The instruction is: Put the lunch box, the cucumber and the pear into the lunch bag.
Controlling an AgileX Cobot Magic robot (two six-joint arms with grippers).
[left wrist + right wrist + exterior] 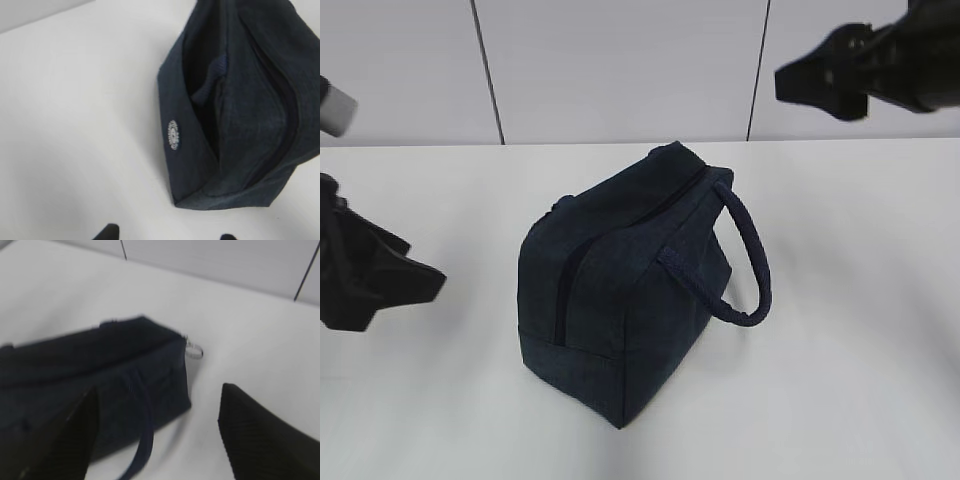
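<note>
We see even, bright light with soft shadows on the white bench, while the right wrist view is motion-blurred around its jaws.

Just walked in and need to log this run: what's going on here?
A two-armed robot is working with a dark navy lunch bag that stands on a white table. Neither arm holds anything: the left gripper sits off to the bag's left and the right gripper is raised above and to its right, both with jaws open. No lunch box, cucumber or pear is in view on the table.
</note>
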